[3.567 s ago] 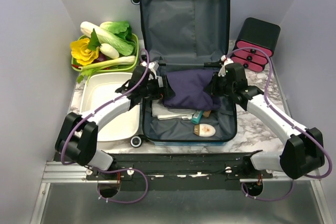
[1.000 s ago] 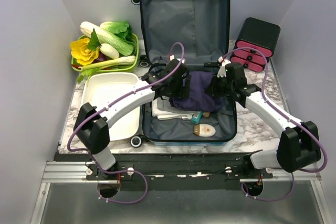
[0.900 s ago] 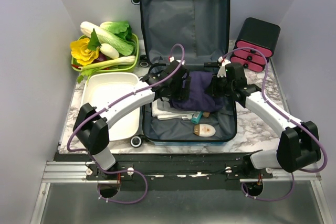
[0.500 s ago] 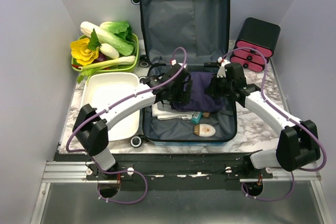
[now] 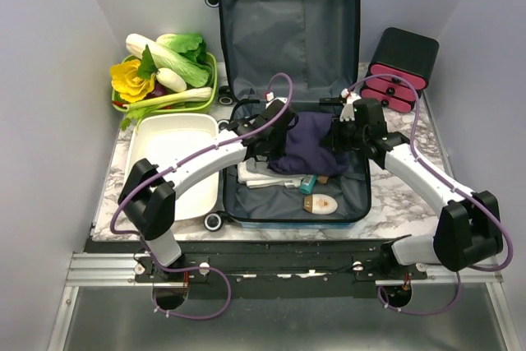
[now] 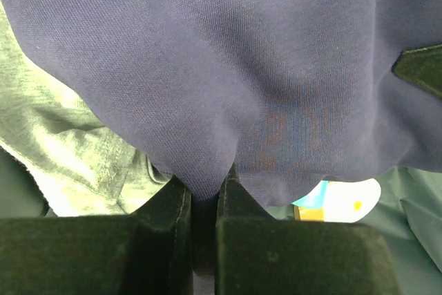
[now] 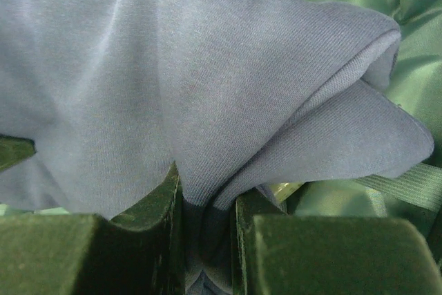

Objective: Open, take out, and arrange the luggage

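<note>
The left gripper [image 6: 206, 186], open a moment ago, now pinches a fold of the navy garment [image 6: 207, 67]; the right gripper [image 7: 207, 202] clamps its opposite edge. Beneath both lies the opened luggage [image 5: 292, 30]; lifting the garment out appears ready to begin.

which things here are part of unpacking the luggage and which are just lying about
In the job:
- luggage, open
- navy garment, pinched by the left pincer and the right pincer
- folded clothes, teal tube and white bottle, inside the luggage

Lying about:
- green basket of vegetables
- black box with pink drawers
- white tub, possibly the drop spot
</note>
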`<act>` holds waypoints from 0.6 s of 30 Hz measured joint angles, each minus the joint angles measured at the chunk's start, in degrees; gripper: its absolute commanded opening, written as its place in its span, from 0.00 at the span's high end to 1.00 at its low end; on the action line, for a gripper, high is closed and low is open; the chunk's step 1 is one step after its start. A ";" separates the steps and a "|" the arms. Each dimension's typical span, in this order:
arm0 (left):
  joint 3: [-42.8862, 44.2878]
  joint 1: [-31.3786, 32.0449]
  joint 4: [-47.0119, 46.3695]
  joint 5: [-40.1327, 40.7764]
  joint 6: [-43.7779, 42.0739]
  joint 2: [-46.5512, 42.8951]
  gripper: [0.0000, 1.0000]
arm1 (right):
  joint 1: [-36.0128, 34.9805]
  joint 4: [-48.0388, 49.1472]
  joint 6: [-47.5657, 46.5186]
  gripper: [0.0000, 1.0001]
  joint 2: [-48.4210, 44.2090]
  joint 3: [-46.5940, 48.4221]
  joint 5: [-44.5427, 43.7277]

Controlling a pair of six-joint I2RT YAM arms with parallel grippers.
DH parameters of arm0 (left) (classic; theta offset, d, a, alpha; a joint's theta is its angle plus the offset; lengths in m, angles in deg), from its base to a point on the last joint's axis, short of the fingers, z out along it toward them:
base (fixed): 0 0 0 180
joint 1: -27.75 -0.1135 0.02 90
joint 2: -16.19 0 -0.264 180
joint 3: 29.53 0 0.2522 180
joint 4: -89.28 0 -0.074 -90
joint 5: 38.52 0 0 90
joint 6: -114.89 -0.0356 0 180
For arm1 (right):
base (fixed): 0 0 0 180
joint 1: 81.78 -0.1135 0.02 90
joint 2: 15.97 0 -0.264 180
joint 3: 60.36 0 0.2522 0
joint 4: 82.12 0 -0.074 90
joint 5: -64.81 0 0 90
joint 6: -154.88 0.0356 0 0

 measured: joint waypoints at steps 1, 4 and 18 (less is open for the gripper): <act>-0.02 0.00 -0.09 0.02 -0.22 -0.09 1.00 | 0.00 -0.04 -0.04 0.99 -0.39 0.00 0.22; -0.24 0.00 -0.42 0.31 -0.98 -0.85 1.00 | 0.00 -0.07 -0.24 0.99 -2.19 0.00 1.40; -1.66 -2.08 1.53 7.13 -5.81 -17.77 1.00 | -9.42 2.82 3.37 0.99 -6.38 7.32 4.87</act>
